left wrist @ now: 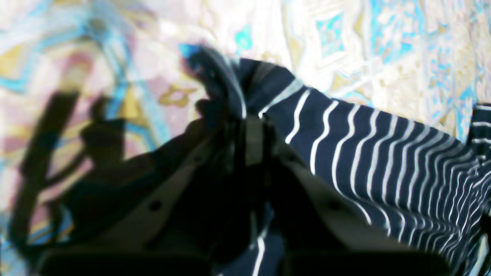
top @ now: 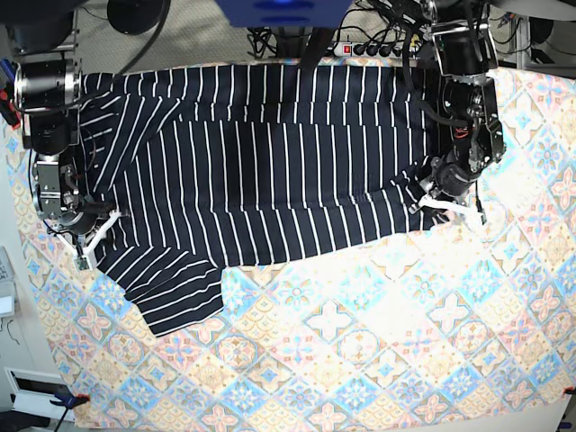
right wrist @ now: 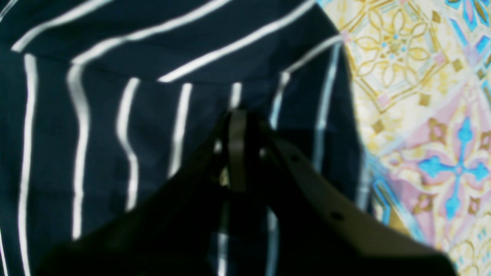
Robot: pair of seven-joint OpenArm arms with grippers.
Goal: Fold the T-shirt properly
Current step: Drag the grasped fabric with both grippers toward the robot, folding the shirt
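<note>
Tablecloth (top: 360, 360): floral tiles | T-shirt (top: 270, 162) spread | left tool (top: 438, 200), right tool (top: 94, 229) both pinch shirt

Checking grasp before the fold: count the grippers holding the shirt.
2. The left gripper pinches the T-shirt at its edge on the base view's right; the right gripper pinches its opposite edge.

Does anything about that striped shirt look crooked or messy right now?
Yes. The T-shirt lies lopsided: one sleeve sticks out askew past the lower edge in the base view, and the fabric is bunched where the left claw pinches it. No damage shows.
</note>
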